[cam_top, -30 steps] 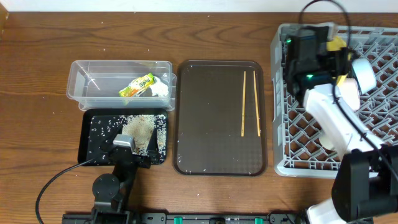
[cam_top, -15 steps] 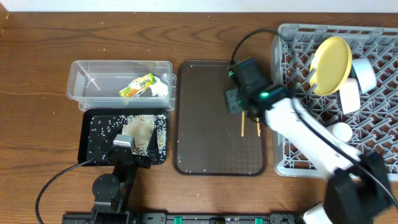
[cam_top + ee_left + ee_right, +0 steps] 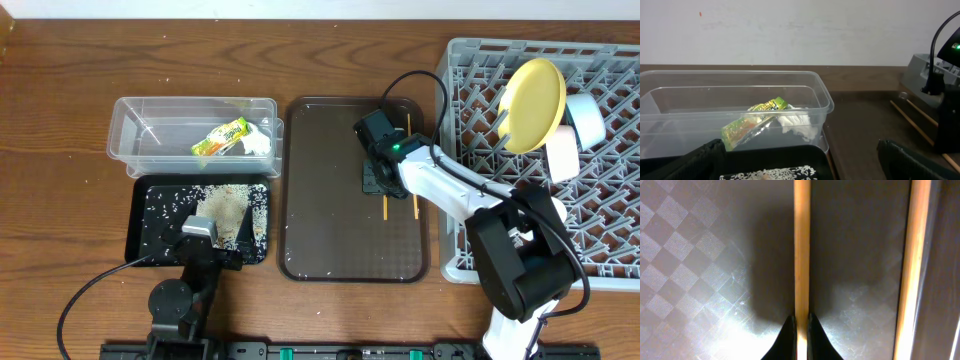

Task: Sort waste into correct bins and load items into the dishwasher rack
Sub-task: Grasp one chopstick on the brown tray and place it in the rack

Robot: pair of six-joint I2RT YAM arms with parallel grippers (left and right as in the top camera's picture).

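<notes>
Ok, R gripper (image 3: 801, 325) jaws are clamping the left chopstick (image 3: 801, 245) mid-length, stick lying flat on brown tray (image 3: 330, 200), just left of rack (image 3: 470, 90). Lifting straight up, keeping it level, avoiding the right chopstick (image 3: 912, 255) beside it. L gripper (image 3: 200, 232) jaws are hanging released over black tray (image 3: 140, 235). Counting: 2 chopsticks, 1 plate (image 3: 533, 105), 1 wrapper (image 3: 221, 138), 1 tissue (image 3: 258, 143), 1 clear tub (image 3: 140, 130).

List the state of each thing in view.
Plate: upright in rack.
Tub: holds wrapper, tissue.
Black tray: holds rice.
Chopstick: flat on brown tray, pinched.
Other chopstick: flat, free.
Right end effector: shut on chopstick.
Left end effector: open, empty.
</notes>
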